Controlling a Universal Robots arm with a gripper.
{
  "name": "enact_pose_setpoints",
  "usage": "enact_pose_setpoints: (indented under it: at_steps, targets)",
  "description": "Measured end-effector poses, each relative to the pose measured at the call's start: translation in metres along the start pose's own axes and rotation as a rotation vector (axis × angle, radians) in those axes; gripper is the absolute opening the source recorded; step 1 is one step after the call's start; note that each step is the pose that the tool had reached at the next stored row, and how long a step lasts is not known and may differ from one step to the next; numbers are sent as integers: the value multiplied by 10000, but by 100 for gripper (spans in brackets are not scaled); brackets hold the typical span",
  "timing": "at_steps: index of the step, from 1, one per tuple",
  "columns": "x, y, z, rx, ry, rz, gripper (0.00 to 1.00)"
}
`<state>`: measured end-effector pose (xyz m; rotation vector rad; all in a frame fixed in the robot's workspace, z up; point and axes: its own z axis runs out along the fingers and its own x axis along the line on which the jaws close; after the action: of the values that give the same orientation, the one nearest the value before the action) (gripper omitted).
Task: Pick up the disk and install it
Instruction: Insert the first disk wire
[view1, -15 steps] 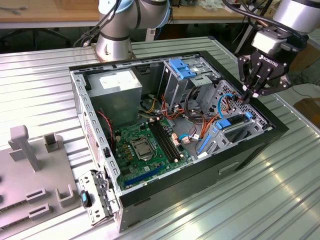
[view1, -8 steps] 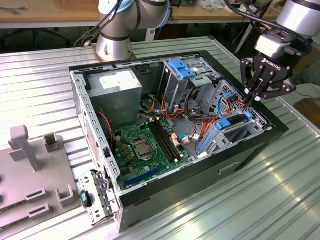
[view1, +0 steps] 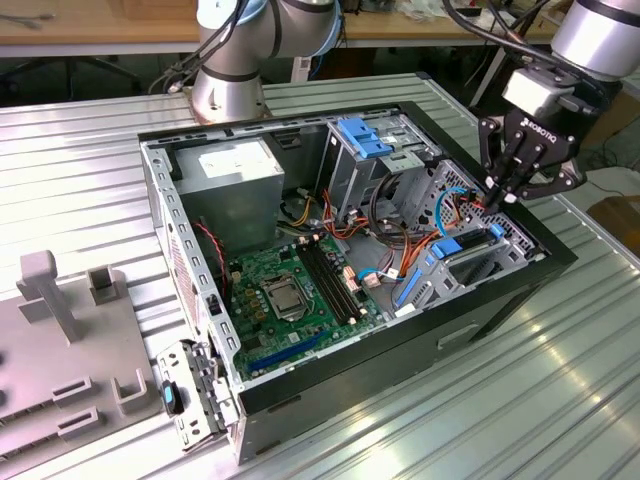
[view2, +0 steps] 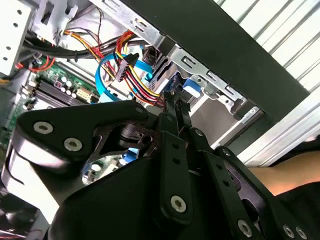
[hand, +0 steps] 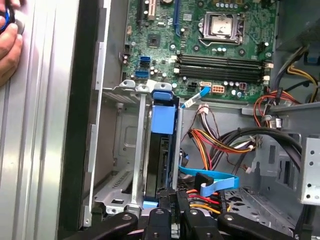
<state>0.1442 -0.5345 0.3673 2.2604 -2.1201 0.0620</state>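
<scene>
In the first wrist view the disk (hand: 159, 160) stands on edge inside the drive bay at the case's side wall, a blue rail (hand: 164, 119) capping its far end. My gripper (hand: 174, 209) sits at the disk's near end, fingers drawn together on it. The second wrist view has the fingers (view2: 172, 107) meeting just before the blue rail (view2: 191, 90). In the exterior view the gripper (view1: 497, 192) reaches down into the open computer case (view1: 520, 275) on the exterior view's right, and the disk shows in the bay in front of it.
Orange, yellow and blue cables (hand: 215, 182) crowd beside the bay. The motherboard (view1: 290, 290) lies on the case floor and a grey power-supply box (view1: 235, 165) sits at the back. A person's hand (hand: 7, 45) rests outside the case. A grey fixture (view1: 60, 340) stands on the table.
</scene>
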Motion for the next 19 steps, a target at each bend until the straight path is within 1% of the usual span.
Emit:
enact_pose_setpoints:
  at_steps: [2,4,5,6,7,8,10,11,12,13,14,15,16,17,18,19]
  targets:
    - [-1,0,14,-18,-1,314,17]
    - [2,1,19,-22,-3,396,17]
    - [5,7,21,-23,-25,398,17]
    - [9,28,24,-17,-87,398,17]
    - [9,40,26,-10,-121,398,17]
    - [9,54,30,4,-148,399,17]
    - [19,74,38,52,-173,402,17]
    - [28,78,41,74,-203,403,17]
    - [40,80,45,86,-263,402,17]
    - [54,81,48,94,-346,402,17]
    - [68,83,50,101,-463,404,17]
    - [83,86,50,108,-610,405,17]
    - [100,88,52,117,-789,406,17]
    - [127,94,55,126,-923,407,17]
    - [180,100,61,138,-1000,407,17]
    - [213,102,63,144,-1030,406,17]
